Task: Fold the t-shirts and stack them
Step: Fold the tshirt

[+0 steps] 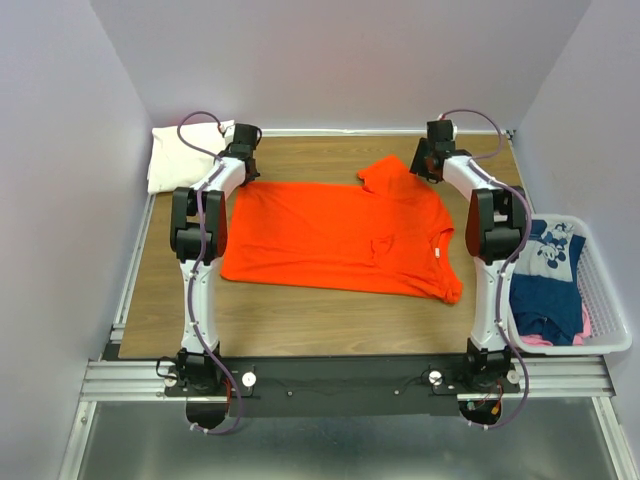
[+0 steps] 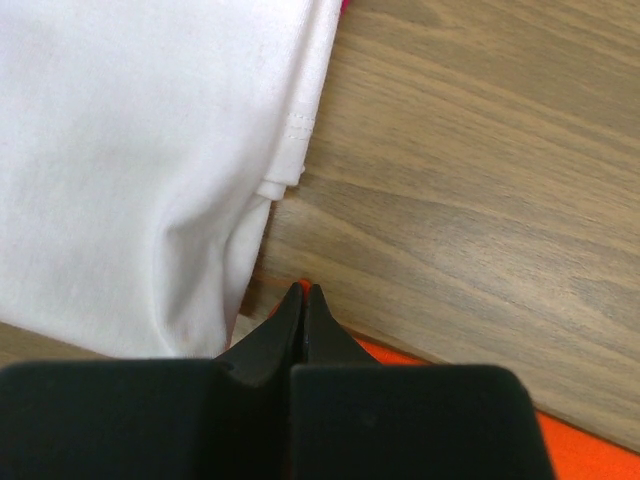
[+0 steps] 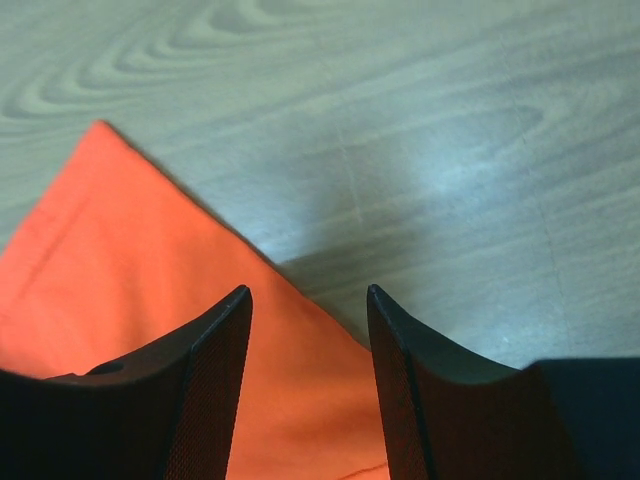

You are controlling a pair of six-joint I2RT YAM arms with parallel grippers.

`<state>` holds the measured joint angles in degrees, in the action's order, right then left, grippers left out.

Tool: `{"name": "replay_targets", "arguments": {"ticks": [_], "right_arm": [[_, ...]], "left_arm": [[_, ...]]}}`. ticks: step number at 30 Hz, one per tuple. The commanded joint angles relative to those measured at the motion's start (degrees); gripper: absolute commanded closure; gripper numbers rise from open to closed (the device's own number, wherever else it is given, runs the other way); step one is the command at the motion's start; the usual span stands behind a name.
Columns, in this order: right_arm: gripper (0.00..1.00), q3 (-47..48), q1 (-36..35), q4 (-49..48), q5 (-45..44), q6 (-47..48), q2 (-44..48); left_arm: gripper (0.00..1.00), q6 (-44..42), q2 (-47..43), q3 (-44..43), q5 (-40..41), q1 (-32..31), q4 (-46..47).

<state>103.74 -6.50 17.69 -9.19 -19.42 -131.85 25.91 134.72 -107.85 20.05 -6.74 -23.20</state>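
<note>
The orange t-shirt (image 1: 335, 235) lay spread flat mid-table (image 1: 300, 320). It was light and limp and would bunch, so pinch corners, not the panel. The left gripper (image 2: 303, 300) was closed, probably on the far hem corner, though the tips were barely visible. The right gripper (image 3: 308, 292) had its jaws apart over the sleeve edge.

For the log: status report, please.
Left gripper shut on orange t-shirt, far corner. Right gripper open over its sleeve. Shirt flat, unfolded. White shirt beside left gripper.

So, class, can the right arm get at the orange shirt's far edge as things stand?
Probably yes: the right gripper hangs open right over the edge of the orange shirt, with nothing between them.
</note>
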Motion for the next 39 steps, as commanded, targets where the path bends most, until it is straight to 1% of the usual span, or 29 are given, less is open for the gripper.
{"name": "replay_targets", "arguments": {"ticks": [1,4,8,12,19,22,23,25,26,27,30,32,39], "right_arm": [[0.42,4.27,-1.32,0.59,0.94,1.75,-2.97],[0.41,9.26,-2.55,0.76,0.31,2.81,-5.69],[0.4,11.21,-3.69,0.85,-0.12,3.16,-7.89],[0.37,11.83,-5.27,0.85,-1.7,4.3,-9.3],[0.36,12.45,-7.82,1.03,-4.78,5.53,-11.49],[0.39,12.18,-8.09,1.2,-5.05,5.27,-11.94],[0.41,11.66,-8.09,1.2,-5.48,5.01,-12.02],[0.65,10.78,-8.09,1.47,-6.8,4.92,-11.59],[0.66,10.78,-8.09,1.47,-7.41,4.92,-11.41],[0.77,10.26,-8.09,1.47,-7.86,5.0,-11.06],[0.9,9.9,-8.09,1.55,-9.53,5.53,-9.57],[0.93,9.99,-8.09,1.55,-10.67,5.88,-7.99],[0.96,10.25,-8.0,1.47,-11.9,6.94,-2.46]], "left_arm": [[1.0,-0.42,-1.12,1.5,-1.6,0.41,-0.88],[1.0,-0.51,-1.12,1.59,-1.86,0.41,-0.79],[1.0,-0.6,-1.12,1.68,-2.04,0.41,-0.53],[1.0,-0.6,-1.03,1.77,-2.56,0.41,-0.53],[1.0,-0.6,-1.47,2.56,-2.83,0.41,0.09],[1.0,-0.69,-1.47,2.65,-2.92,0.41,0.09],[1.0,-0.69,-1.56,2.65,-2.92,0.41,0.09],[1.0,-0.77,-1.73,2.65,-3.0,0.41,0.17],[1.0,-0.77,-1.74,2.65,-3.0,0.41,0.17],[1.0,-0.77,-1.82,2.82,-3.18,0.41,0.17],[1.0,-0.51,-2.0,2.91,-3.7,0.41,0.52],[1.0,-0.25,-2.61,3.26,-4.23,0.41,1.49],[1.0,0.1,-4.81,4.67,-4.41,0.41,3.6]]}}
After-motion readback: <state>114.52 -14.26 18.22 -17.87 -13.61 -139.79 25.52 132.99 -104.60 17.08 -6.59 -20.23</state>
